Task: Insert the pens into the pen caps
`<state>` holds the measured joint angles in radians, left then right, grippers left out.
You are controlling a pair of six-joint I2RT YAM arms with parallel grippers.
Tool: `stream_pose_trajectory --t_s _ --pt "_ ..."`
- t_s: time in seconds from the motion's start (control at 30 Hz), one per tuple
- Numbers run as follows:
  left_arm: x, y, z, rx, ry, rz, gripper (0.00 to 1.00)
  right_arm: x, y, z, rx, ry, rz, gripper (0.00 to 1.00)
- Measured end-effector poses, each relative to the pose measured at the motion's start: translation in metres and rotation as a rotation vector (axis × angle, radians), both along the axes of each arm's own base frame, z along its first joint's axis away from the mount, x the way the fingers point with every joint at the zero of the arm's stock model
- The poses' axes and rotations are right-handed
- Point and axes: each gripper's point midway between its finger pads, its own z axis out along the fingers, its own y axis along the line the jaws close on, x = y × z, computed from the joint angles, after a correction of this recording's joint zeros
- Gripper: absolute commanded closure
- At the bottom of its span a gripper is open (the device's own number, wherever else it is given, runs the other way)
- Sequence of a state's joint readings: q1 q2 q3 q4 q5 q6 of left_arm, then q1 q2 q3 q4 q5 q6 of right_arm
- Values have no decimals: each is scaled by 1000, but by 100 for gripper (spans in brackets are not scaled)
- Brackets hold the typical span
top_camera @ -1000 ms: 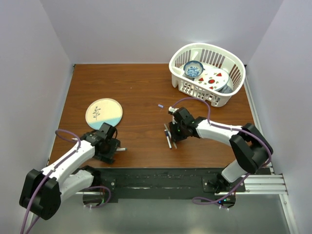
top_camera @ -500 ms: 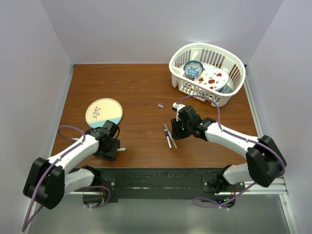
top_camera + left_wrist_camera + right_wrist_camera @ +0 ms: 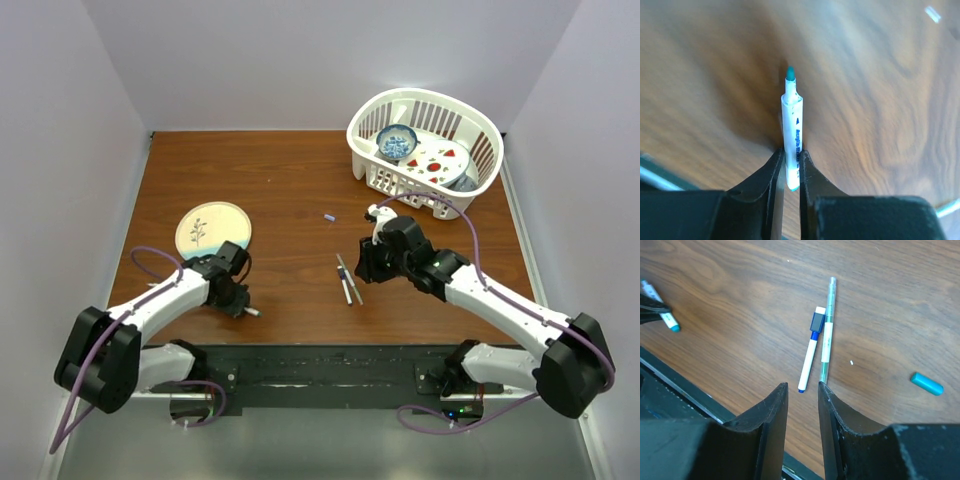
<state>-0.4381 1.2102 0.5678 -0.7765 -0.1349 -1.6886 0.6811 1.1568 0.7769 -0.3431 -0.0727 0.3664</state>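
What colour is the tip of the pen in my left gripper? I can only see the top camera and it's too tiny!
Observer: Teal-green. The left wrist camera shows the left gripper pinching the white teal-tipped pen by its back end.
Operator: And the other one, is it holding something?
Observer: No. Its wrist camera shows the right gripper open and empty. In front of it, two pens lie side by side: a white blue-capped pen and a see-through green pen.

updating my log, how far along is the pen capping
Done: the blue pen looks capped. In hand: the left hand grips a teal-tipped pen, tip bare; the right hand hovers open over a blue-capped pen and a green pen on the table. Left: the teal-tipped pen needs its cap; a teal cap lies loose nearby.
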Motion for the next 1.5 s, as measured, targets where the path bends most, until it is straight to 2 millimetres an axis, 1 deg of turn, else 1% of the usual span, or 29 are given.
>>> stream_pose_trajectory --t_s 0.03,0.07,0.1,0.13,0.17,0.23,0.27,0.33,0.4,0.43,0.5,0.57,0.67,0.73,0.9,1.0,1.07,1.13,1.17,1.23,1.27,1.3,1.33,1.37,1.43,1.47,1.5 --pt "2 -4 1 -3 -18 -36 100 -1 0 1 8 1 -2 64" --pt "9 -10 2 -8 -55 -86 100 -2 1 2 21 2 -2 62" --pt "11 -19 3 -13 -80 -136 100 -4 3 4 42 4 0 61" --pt "13 -25 4 -11 -107 -193 100 -5 4 4 55 5 -3 57" --pt "17 -35 7 -14 -150 -276 100 -7 6 6 79 8 -2 54" --pt "25 -61 15 -25 -250 -449 100 -9 13 12 135 16 -4 51" --pt "28 -73 20 -32 -300 -529 100 -9 17 15 168 16 -5 48" --pt "32 -97 31 -54 -395 -667 100 -8 26 23 224 17 -4 45" --pt "37 -118 44 -92 -493 -773 100 -7 35 33 288 16 5 43" --pt "41 -135 56 -151 -594 -839 100 -6 39 37 314 17 8 43" --pt "38 -153 69 -242 -732 -922 100 -4 46 44 355 15 13 42" --pt "27 -163 74 -329 -831 -992 100 -2 51 47 387 21 12 41" --pt "14 -176 80 -412 -894 -1092 100 0 58 49 422 34 10 41" --pt "10 -187 93 -460 -963 -1155 100 3 61 49 436 36 7 42" --pt "1 -201 116 -528 -1078 -1251 100 7 66 42 440 53 -1 45" --pt "-1 -204 123 -540 -1113 -1277 100 7 68 36 435 71 6 47" --pt "-2 -204 123 -547 -1115 -1285 100 5 71 35 439 80 19 48" --pt "-3 -205 123 -547 -1118 -1294 100 3 74 33 440 89 35 53" --pt "-3 -205 123 -549 -1120 -1301 100 2 76 31 441 98 44 64" --pt "-4 -206 121 -553 -1114 -1310 100 -1 79 29 442 105 65 79" --pt "-5 -206 119 -553 -1108 -1313 100 -2 81 30 450 110 76 96" --pt "-5 -206 118 -555 -1104 -1316 100 -5 84 31 459 113 91 100" --pt "-6 -206 117 -558 -1100 -1319 96 -7 86 33 469 113 106 100" --pt "-6 -206 117 -562 -1100 -1323 86 -7 87 35 475 109 116 100" --pt "-7 -207 118 -568 -1102 -1327 76 -9 88 36 486 111 129 100" --pt "-8 -207 118 -570 -1101 -1328 69 -10 88 36 490 110 134 100" --pt "-8 -207 118 -572 -1103 -1332 66 -10 89 37 493 109 138 100"
